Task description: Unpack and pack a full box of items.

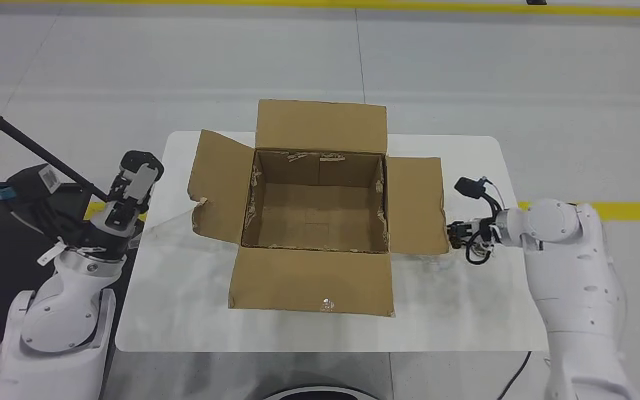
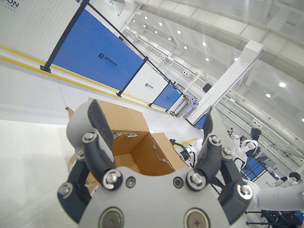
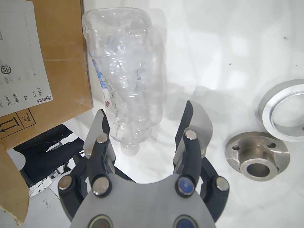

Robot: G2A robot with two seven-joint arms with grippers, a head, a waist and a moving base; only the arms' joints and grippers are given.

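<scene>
1. The right claw [image 3: 145, 111] is spread wide and nothing is pinched. The neck end of a clear, crumpled plastic bottle [image 3: 125, 72] is seen lying between its fingers.
2. One black finger pad [image 3: 104, 124] is placed just beside the bottle's shoulder; whether contact is made cannot be told.
3. The bottle is laid on its side on the white table [image 1: 450, 310], near the right edge, along the right flap of the brown cardboard box [image 3: 64, 48].
4. A grey metal flange with a raised hub [image 3: 257, 155] and a silver metal ring [image 3: 264, 112] are set just beside each other, near the bottle on the side away from the box.
5. The box is placed at the table's middle with all four flaps folded outward, and its bare cardboard floor is exposed.
6. The left claw [image 2: 152, 112] is also spread wide, with nothing held. It is raised by the left edge of the table, angled upward, apart from the box.
</scene>
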